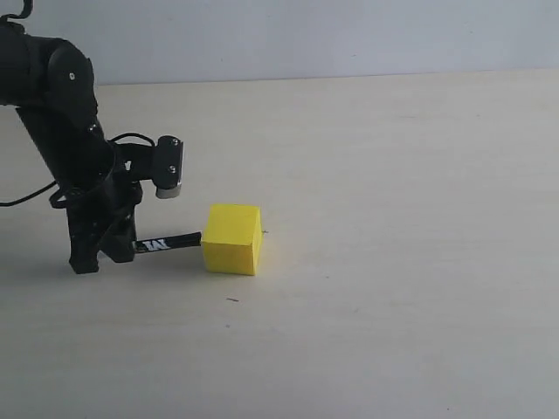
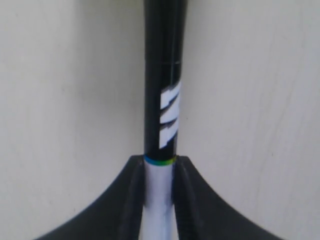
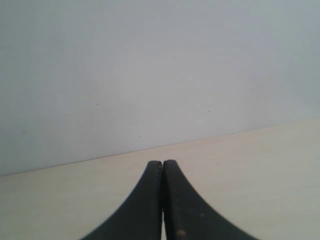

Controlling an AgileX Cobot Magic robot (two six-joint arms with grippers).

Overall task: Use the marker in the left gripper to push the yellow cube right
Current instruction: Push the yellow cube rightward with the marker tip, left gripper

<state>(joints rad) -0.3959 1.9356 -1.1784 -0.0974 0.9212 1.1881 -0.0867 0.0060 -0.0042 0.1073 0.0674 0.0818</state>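
The left gripper point(image 1: 106, 253) clamps the marker point(image 1: 166, 242) by its white half, black end pointing to 3 o'clock and meeting the yellow cube point(image 1: 231, 240) on the table point(image 1: 393, 262). The right gripper point(image 3: 162, 165) is pinched together, empty.

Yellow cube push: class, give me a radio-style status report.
Left gripper shut on marker, black end forward. Marker tip at yellow cube left face. Right gripper shut, empty. Nothing visible on table right of cube.
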